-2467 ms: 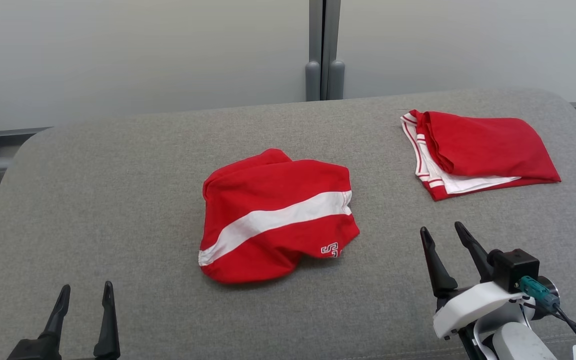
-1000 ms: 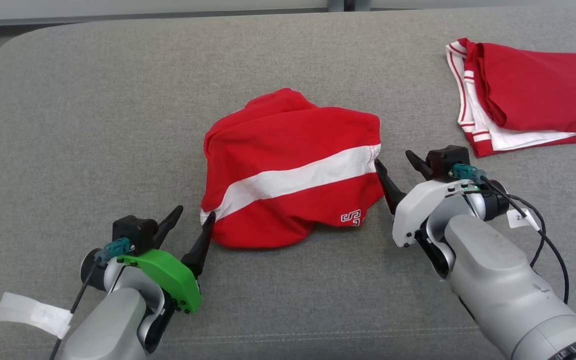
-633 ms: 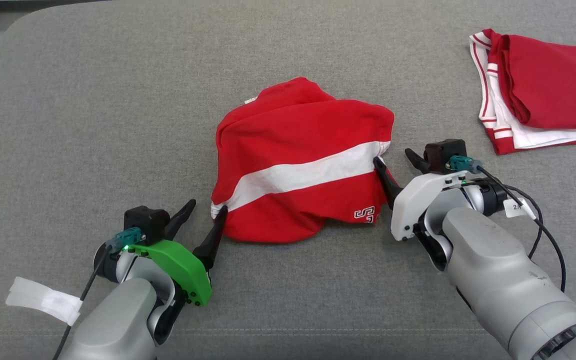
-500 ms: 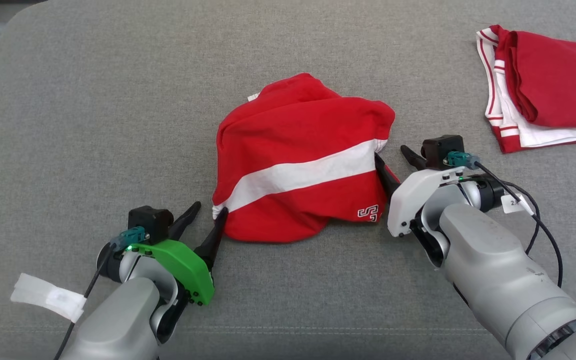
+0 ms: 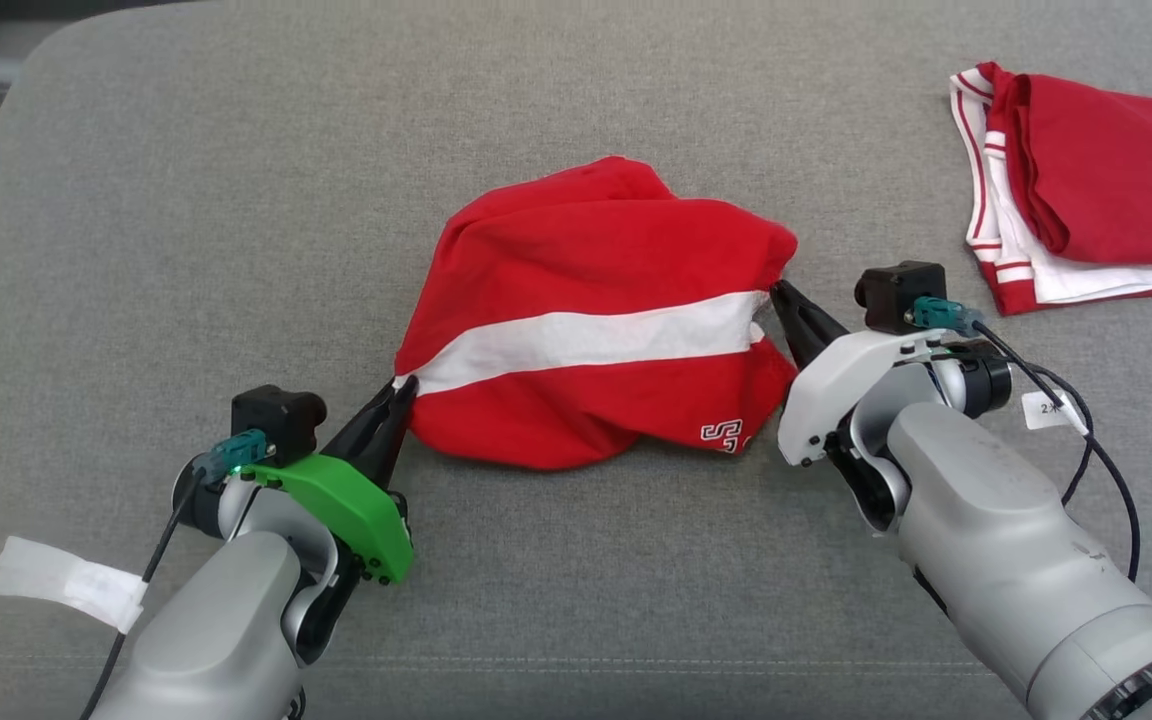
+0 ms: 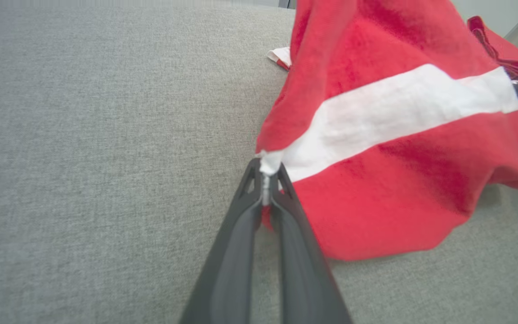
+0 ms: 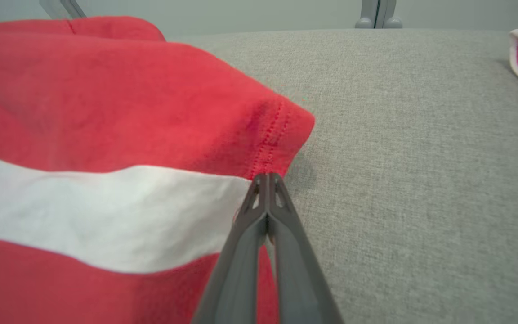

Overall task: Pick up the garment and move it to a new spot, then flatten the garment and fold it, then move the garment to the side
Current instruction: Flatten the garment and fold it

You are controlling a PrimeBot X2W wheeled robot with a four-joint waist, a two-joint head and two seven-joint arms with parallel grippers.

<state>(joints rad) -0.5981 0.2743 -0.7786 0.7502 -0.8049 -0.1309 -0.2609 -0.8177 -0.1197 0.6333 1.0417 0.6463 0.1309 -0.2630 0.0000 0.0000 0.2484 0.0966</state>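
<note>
The left gripper (image 5: 398, 392) is pinched tight on the near-left corner of the red garment (image 5: 596, 250), its two dark fingers meeting on the end of the white stripe (image 5: 586, 337); the left wrist view shows a nub of white cloth squeezed between the tips. The right gripper (image 5: 781, 295) is likewise clamped, tips together, biting the stitched hem where the stripe's other end meets the red. The garment hangs bunched and humped between the two grippers, its long axis running from one to the other along the stripe. Its lower edge sags onto the grey padded surface (image 5: 186, 250) between the arms, with a small white logo (image 5: 719, 434) just beside the right gripper. Beyond the right gripper and well apart from it, further to its right, lies a second folded red and white garment (image 5: 1086, 200)
</note>
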